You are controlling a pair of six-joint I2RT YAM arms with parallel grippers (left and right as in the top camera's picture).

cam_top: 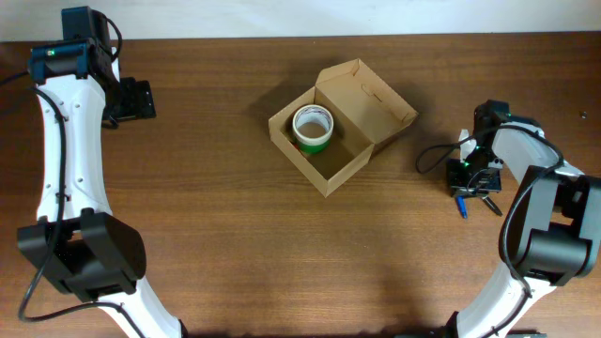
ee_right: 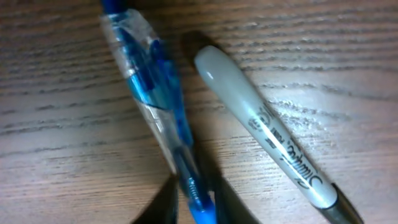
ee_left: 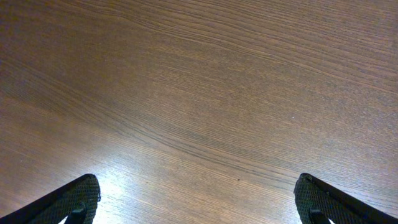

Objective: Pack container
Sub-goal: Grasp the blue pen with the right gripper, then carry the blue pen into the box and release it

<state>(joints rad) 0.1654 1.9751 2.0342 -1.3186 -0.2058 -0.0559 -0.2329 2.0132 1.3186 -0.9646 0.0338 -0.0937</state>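
1. Right wrist view: right tool [ee_right: 194, 202] is low on the worktop [ee_right: 56, 93]. Jaws stand narrow, one each side of the blue pen [ee_right: 152, 93], and look pinched on it. Pen isn't lifted yet.
2. Grip sits around mid-barrel, not near one end of the pen.
3. Grey Sharpie marker [ee_right: 267, 134] lies just beside the pen, angled away twd its far end.
4. Left tool [ee_left: 196, 199] is fully open w/ nothing in it, over bare wood near the far-left corner.
5. Container [cam_top: 340, 155] sits mid-worktop, a bit twd the far edge. Its flap lid [cam_top: 371, 94] is open, on the side facing the right arm. Green tape roll [cam_top: 313, 129] is already inside, in the far-left part.
6. Step, as I judge it: pick the pen at the right edge, then carry it to the container.
7. Risks:
   - Even with a mid-barrel grip, the pen may swing or droop on lift, or slip out (slick round barrel).
   - Marker is so close that a finger could nudge or drag it.
   - Lid is in the approach path, so the arm or pen could knock it or shift the container.
   - Roll takes up room, so the pen may prop on the roll or rim instead of lying flat.
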